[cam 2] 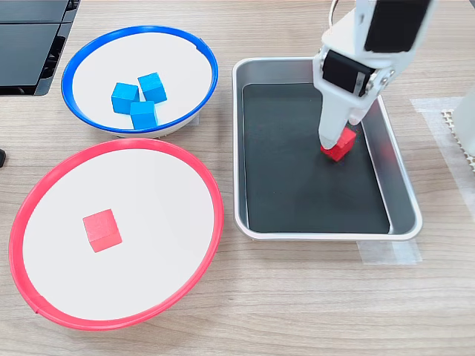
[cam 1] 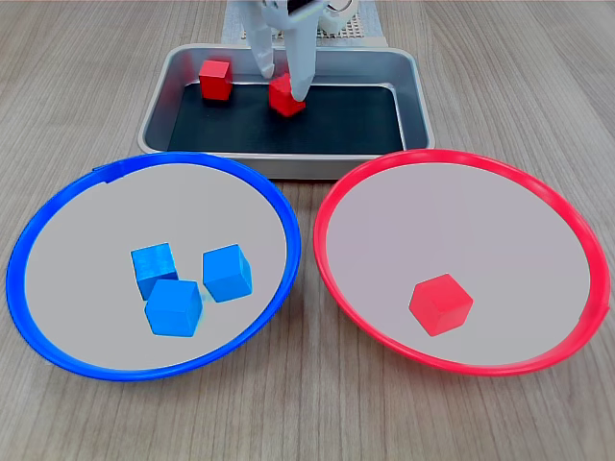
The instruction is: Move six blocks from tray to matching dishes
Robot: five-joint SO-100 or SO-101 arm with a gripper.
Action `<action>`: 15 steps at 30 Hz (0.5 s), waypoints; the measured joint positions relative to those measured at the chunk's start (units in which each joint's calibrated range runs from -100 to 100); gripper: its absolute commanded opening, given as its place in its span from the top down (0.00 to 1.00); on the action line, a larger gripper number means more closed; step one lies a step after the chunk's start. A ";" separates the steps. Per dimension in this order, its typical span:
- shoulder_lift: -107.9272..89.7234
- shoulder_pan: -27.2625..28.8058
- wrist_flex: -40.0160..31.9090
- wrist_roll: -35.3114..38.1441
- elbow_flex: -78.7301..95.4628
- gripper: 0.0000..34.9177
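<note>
In the silver tray (cam 1: 415, 96) (cam 2: 252, 222) my white gripper (cam 1: 282, 84) (cam 2: 334, 145) reaches down, its two fingers open on either side of a tilted red block (cam 1: 286, 98) (cam 2: 341, 145). Another red block (cam 1: 215, 80) lies at the tray's far left in the first exterior view; the arm hides it in the second exterior view. The blue-rimmed dish (cam 1: 58, 221) (cam 2: 82, 55) holds three blue blocks (cam 1: 175, 307) (cam 2: 142, 114). In the red-rimmed dish (cam 1: 538, 192) (cam 2: 185, 170) lies a single red block (cam 1: 441, 303) (cam 2: 101, 230).
Both dishes sit side by side on the wooden table, in front of the tray in the first exterior view. A dark device (cam 2: 30, 44) occupies the upper left corner of the second exterior view. A taped perforated mat (cam 2: 453, 122) lies at the second exterior view's right edge.
</note>
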 measured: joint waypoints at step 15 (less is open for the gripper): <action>1.88 0.35 -0.98 2.10 -0.45 0.61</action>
